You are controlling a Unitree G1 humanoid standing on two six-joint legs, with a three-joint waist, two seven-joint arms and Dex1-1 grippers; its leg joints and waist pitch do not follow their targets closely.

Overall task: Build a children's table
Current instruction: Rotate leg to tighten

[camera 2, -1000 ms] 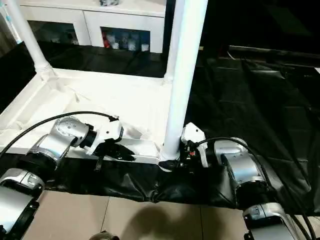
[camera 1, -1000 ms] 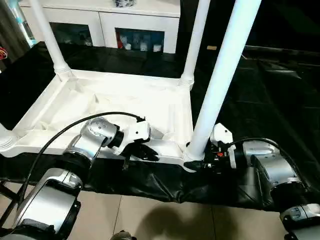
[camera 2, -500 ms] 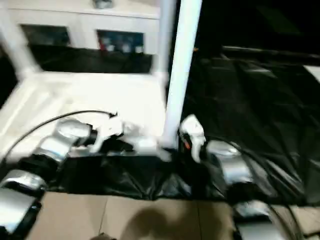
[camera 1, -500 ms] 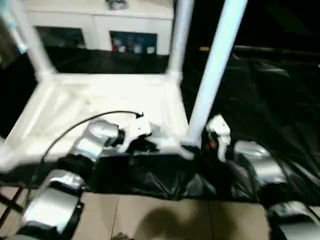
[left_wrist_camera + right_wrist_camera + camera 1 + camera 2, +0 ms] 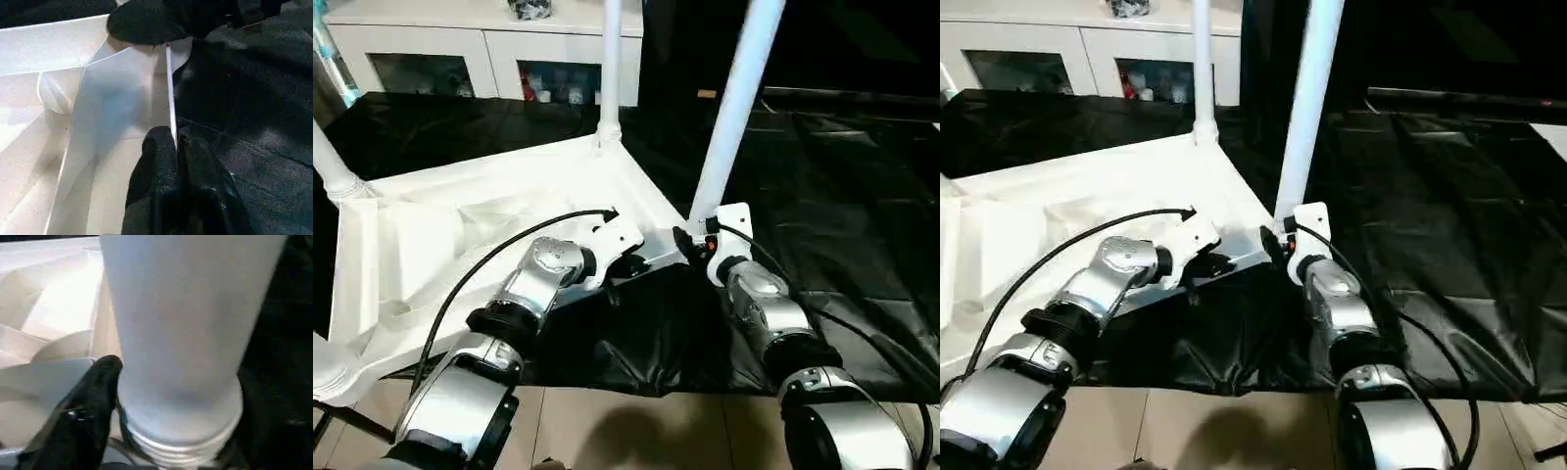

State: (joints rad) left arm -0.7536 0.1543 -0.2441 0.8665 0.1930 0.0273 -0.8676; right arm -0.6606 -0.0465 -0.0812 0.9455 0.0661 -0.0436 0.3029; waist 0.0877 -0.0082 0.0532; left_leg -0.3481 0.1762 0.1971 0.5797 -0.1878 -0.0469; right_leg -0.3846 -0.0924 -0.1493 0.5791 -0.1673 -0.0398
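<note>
Fingers of the left gripper point(image 5: 177, 142) clamp the upturned table top's thin rim point(image 5: 169, 88); right fingers point(image 5: 93, 396) straddle the near leg's base point(image 5: 181, 421). Light, stiff, smooth plastic; hold near sockets.

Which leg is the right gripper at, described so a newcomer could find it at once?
Start from the upturned white table top on the black sheet, with legs rising from its corners. Go to the corner nearest the two silver forearms: the leg there rises beside the right gripper. Unlike the thinner-looking far leg before the cabinet, it stands at the rim that the left gripper pinches.
</note>
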